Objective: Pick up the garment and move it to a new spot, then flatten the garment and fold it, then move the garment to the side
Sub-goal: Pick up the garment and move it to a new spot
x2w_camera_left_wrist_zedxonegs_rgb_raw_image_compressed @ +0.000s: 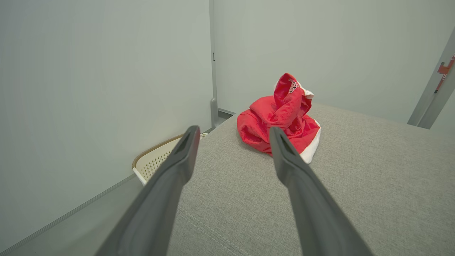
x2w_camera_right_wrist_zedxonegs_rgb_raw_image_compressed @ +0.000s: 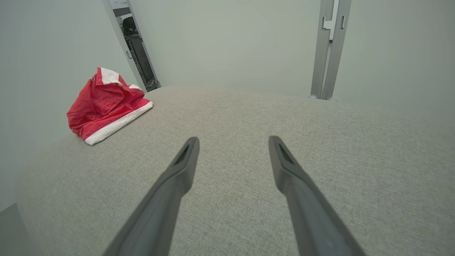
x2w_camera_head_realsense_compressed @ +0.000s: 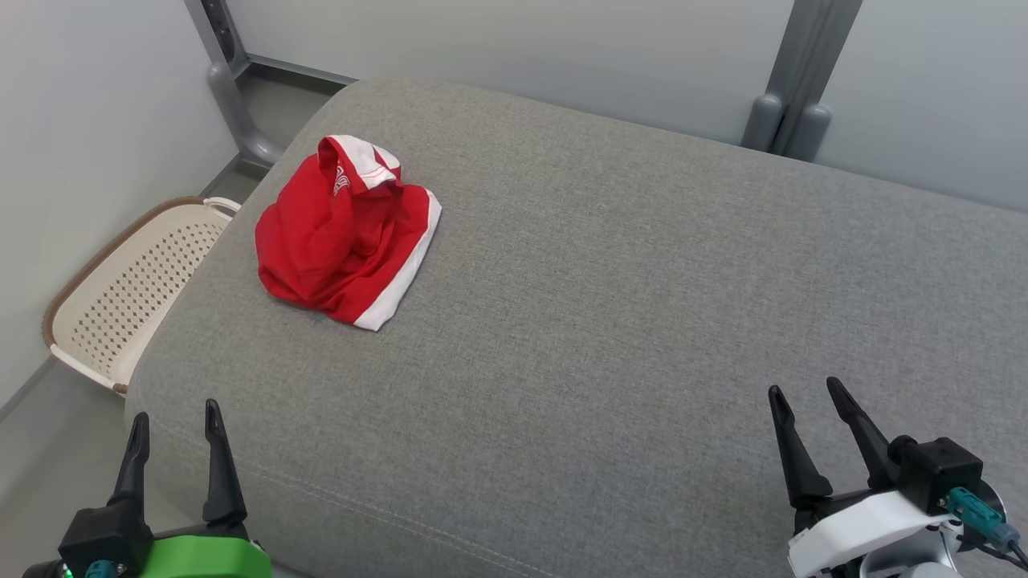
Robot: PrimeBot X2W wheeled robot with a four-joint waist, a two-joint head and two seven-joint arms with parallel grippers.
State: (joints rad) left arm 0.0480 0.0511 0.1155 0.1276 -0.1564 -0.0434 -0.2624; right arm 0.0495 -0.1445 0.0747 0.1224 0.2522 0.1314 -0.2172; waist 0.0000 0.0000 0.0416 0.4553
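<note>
While left hand (x2w_camera_head_realsense_compressed: 177, 409) and right hand (x2w_camera_head_realsense_compressed: 804, 385) hang wide, empty, red garment (x2w_camera_head_realsense_compressed: 337, 233) crumpled on grey cushion (x2w_camera_head_realsense_compressed: 602, 321)

Premises: a partitioned test cell of the laboratory kind, furnished as a domestic laundry corner.

Enclosure: the walls are plain pale partition panels (x2w_camera_head_realsense_compressed: 514, 48), joined by grey metal uprights (x2w_camera_head_realsense_compressed: 803, 72) with rounded feet. A further grey post (x2w_camera_head_realsense_compressed: 229, 88) stands in the far left corner. The floor (x2w_camera_head_realsense_compressed: 48, 457) is smooth grey, with a skirting line along the left wall.

Furnishings: one large grey upholstered cushion (x2w_camera_head_realsense_compressed: 642, 321), sofa-like, with a stitched seam along its near edge. A cream perforated laundry basket (x2w_camera_head_realsense_compressed: 136, 289) with a brown rim stands on the floor just beside the cushion's left side. A crumpled red garment (x2w_camera_head_realsense_compressed: 337, 233) with white trim lies on the cushion near that corner.
</note>
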